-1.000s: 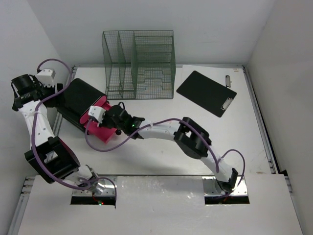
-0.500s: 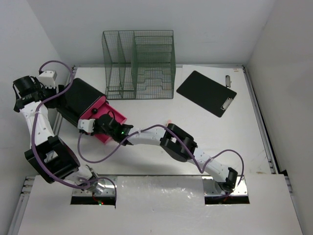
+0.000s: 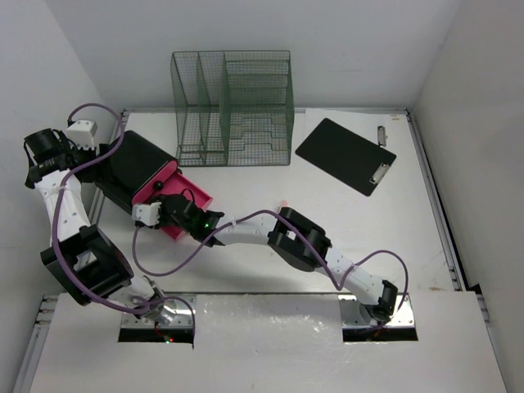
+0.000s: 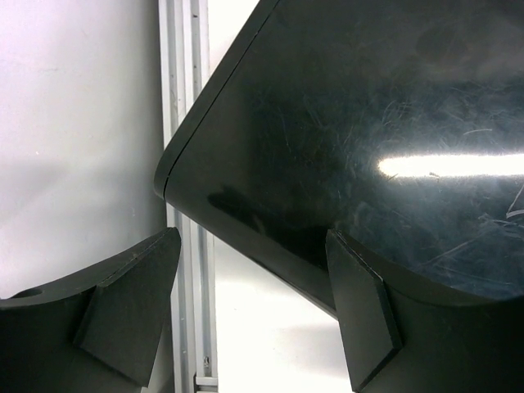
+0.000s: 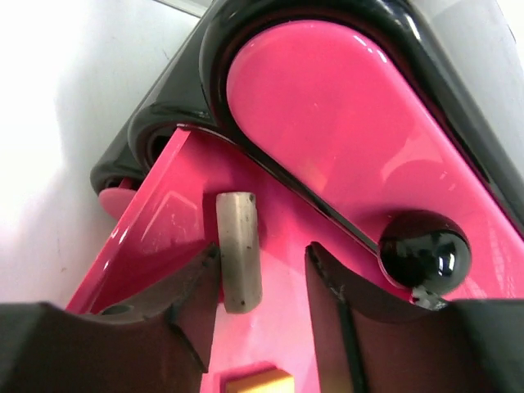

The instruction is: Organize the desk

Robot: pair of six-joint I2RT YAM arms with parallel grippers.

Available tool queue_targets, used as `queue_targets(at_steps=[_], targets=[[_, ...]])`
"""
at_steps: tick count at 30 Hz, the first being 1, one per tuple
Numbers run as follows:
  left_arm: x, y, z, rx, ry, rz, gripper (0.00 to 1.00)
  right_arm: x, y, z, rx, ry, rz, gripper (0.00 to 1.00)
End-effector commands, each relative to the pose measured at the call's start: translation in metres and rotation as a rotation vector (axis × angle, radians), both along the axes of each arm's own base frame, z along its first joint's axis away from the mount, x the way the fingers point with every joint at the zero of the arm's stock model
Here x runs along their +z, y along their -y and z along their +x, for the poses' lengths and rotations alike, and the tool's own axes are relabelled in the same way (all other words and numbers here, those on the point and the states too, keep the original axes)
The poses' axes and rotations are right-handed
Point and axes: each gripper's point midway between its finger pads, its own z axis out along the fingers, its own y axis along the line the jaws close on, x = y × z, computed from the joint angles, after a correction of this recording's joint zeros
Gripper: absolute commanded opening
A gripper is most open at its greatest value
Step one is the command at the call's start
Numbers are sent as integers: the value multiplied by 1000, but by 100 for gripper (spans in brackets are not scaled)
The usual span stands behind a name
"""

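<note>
Desk, flat white tabletop [image 3: 246, 184], lies beneath the released right gripper [image 5: 262, 262], whose wrist view alone shows a short grey cylinder [image 5: 237, 250] in the pink drawer [image 5: 155, 237] ahead. Left gripper [image 4: 250, 246] gapes at a glossy black box [image 4: 368, 123].

The right half of the desk [image 3: 426, 246] lay open between the clipboard [image 3: 345, 155] and the near edge. The wire rack [image 3: 232, 106] blocked the far middle, leaving a narrow lane between itself and the clipboard. On the left, the black box [image 3: 135, 168] and its pink drawer [image 3: 184, 209], which stood out, filled the space near the wall [image 4: 74, 123]. The right arm [image 3: 303, 237] crossed the desk's middle to the drawer, barring passage there. The left gripper [image 4: 254, 246] occupied the gap between box and wall.
</note>
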Motion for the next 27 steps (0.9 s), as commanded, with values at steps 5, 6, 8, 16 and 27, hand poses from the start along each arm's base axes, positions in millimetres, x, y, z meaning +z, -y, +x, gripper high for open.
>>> queue_targets(at_steps=[5, 6, 8, 16, 27], targets=[[8, -5, 5, -15, 37, 10, 70, 62, 4, -16, 32, 7, 78, 48], [9, -4, 6, -16, 38, 11, 70, 61, 6, -19, 38, -7, 79, 48], [10, -5, 6, -15, 41, 13, 70, 67, 7, -24, 58, -23, 89, 49], [8, -5, 9, -18, 35, -1, 70, 107, 17, -46, 101, -150, 153, 57], [11, -7, 16, -19, 55, -9, 70, 89, 102, -68, -67, -619, 229, 63]])
